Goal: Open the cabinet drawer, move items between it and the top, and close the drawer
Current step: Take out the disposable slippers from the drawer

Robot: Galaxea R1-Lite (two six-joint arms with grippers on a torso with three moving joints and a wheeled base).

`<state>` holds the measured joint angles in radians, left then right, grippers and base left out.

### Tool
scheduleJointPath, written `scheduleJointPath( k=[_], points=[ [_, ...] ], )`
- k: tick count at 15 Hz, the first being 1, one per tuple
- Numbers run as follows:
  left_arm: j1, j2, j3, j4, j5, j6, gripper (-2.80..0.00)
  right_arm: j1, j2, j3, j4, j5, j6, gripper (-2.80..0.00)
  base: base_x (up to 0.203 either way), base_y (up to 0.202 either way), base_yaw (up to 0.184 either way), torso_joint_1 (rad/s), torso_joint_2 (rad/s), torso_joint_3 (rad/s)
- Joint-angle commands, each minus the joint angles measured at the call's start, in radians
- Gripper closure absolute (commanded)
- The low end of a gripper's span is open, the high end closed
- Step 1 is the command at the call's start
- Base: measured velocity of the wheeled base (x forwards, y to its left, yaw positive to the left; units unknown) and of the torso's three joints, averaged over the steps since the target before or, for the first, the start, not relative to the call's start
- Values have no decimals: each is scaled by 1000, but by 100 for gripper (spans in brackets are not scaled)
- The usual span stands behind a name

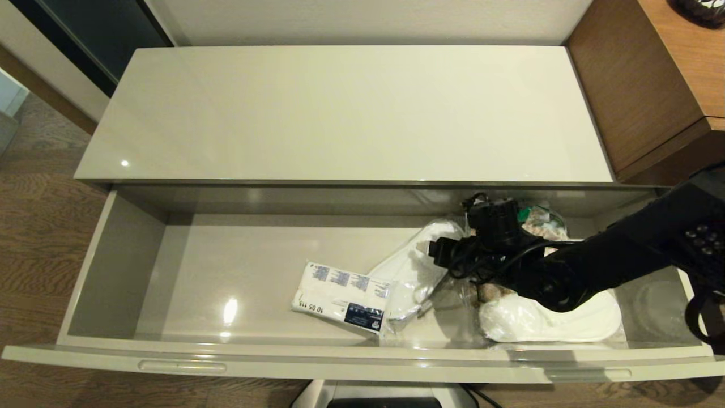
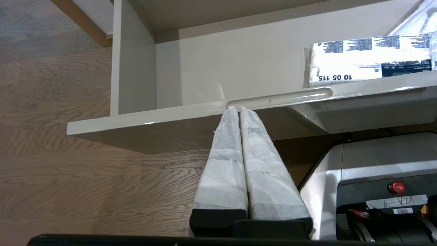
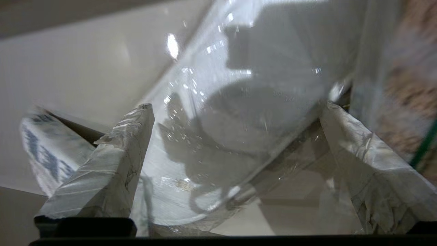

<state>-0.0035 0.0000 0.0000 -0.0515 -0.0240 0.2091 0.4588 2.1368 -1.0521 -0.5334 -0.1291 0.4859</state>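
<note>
Cabinet drawer (image 1: 238, 272) stands pulled fully out below the top (image 1: 340, 113), which carries nothing in view. Inside, just left of centre: tissue packet (image 1: 340, 296) lying flat on the drawer floor, its right end touching a wrapped slipper (image 1: 416, 266); a second white slipper (image 1: 552, 320) lies near the front right; a patterned bagged item (image 1: 541, 222) sits at the back right.

Right claw (image 3: 235, 136): released, fingers (image 3: 112, 164) spread wide to either side of the clear wrap over the slipper, not yet clenched. Left claw (image 2: 239, 109): clenched on nothing, tips at the end of the left slot handle (image 2: 280, 97) on the drawer front.

Risks, as judged: the slick wrap may slide or bunch between the fingers, so the claw grips film only and the slipper sags or drops on lifting. The packet touches the slipper and may be dragged along.

Legible writing: "10 05 115" on the packet edge; other print too small to read. A label "VLA-9" (image 2: 396, 202) shows on the robot base, upside down.
</note>
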Motion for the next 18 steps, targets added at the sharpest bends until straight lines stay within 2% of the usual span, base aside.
scheduleJointPath(
  k=[1, 3, 7, 18],
  points=[
    [0, 2, 0, -1, -1, 1, 0, 26, 32, 4, -5, -4, 5, -280, 0, 0, 0, 0, 0, 0],
    [0, 2, 0, -1, -1, 1, 0, 37, 34, 9, -4, -10, 5, -280, 0, 0, 0, 0, 0, 0],
    [0, 2, 0, -1, -1, 1, 0, 116, 68, 23, -48, -98, 0, -280, 0, 0, 0, 0, 0, 0],
    [0, 2, 0, -1, -1, 1, 0, 118, 67, 20, -49, -98, 2, -280, 0, 0, 0, 0, 0, 0]
  ],
)
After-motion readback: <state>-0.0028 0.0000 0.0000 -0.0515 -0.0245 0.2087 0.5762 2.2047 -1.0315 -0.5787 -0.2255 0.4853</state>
